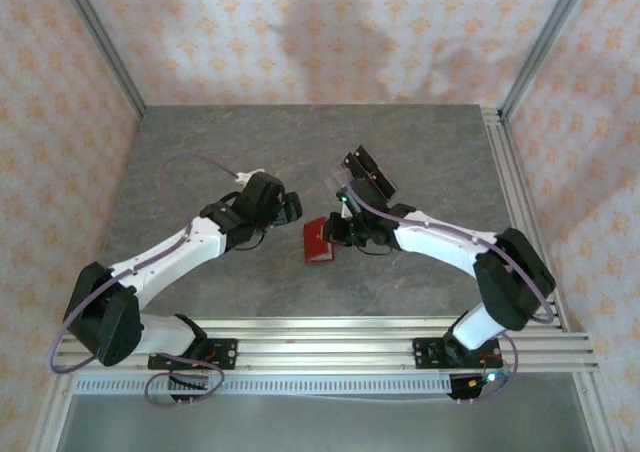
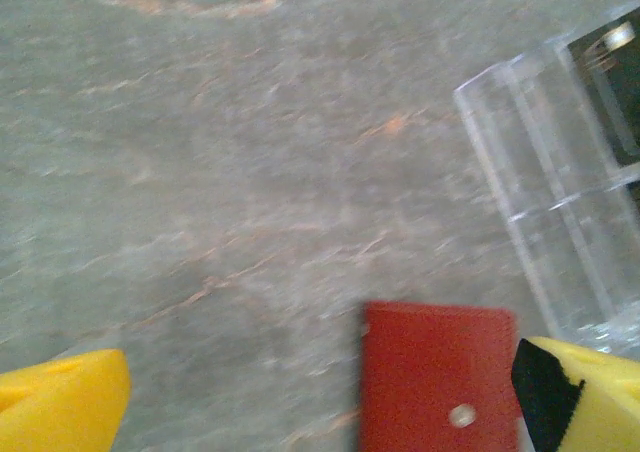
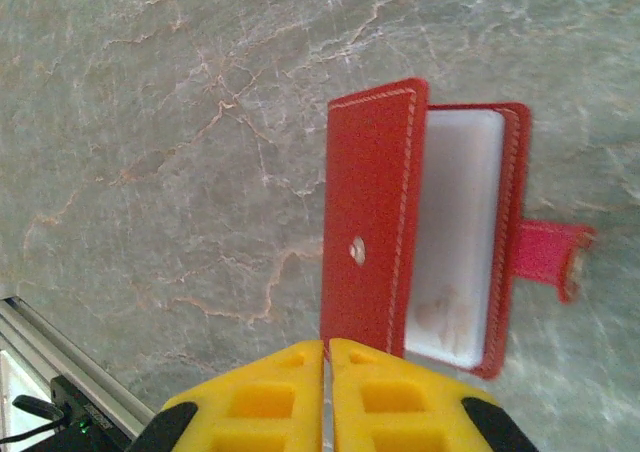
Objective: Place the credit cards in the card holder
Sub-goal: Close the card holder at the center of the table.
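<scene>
Card holder near table centre, half open; left jaws wide and empty, right jaws closed and empty.
Grey marble table [image 1: 200, 152]. The clear plastic stand [image 1: 368, 177] with black blocks sits close by, at 1 o'clock from the card holder [image 3: 370, 222] in the top view. The holder is red and lies flat between the two grippers. In the right wrist view its snap-stud cover is part raised, a pale inner pocket is exposed, and the tab sticks out at 3 o'clock. The left gripper [image 2: 320, 392] is at the holder's 10 o'clock in the top view, yellow fingers spread fully apart with nothing held. The right gripper [image 3: 327, 372] is at the holder's 6 o'clock in its wrist view, fingers pressed together with nothing gripped.
</scene>
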You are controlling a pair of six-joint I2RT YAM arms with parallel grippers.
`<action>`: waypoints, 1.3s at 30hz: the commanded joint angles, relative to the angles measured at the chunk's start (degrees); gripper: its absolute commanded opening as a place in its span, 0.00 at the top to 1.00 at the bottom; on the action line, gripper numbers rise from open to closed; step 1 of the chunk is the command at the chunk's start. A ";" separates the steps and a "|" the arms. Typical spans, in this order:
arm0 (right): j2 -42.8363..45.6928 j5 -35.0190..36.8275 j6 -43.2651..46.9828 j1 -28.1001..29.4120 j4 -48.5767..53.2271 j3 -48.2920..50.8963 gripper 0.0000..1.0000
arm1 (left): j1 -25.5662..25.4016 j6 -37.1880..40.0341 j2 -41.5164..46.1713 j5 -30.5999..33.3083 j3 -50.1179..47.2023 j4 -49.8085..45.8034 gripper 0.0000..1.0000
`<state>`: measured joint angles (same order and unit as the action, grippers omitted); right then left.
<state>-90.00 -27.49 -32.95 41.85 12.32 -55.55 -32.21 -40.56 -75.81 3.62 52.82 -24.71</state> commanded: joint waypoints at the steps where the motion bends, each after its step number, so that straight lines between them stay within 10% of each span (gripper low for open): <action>1: -4.08 -0.35 1.50 0.17 -0.83 -3.06 0.91 | 0.00 4.78 1.41 0.42 -3.69 -6.55 0.00; 7: -9.07 1.57 2.22 0.08 -0.93 -3.26 0.94 | -0.83 7.85 1.25 -7.80 -8.50 -1.75 0.00; 39: -12.50 0.33 2.60 -0.96 -1.53 -3.51 0.95 | -6.99 9.53 -13.92 -8.93 -6.15 6.59 0.00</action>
<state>-101.86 -27.44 -31.29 41.45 10.81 -58.08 -38.65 -31.55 -88.66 -7.25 45.65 -18.11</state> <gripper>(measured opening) 0.051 0.997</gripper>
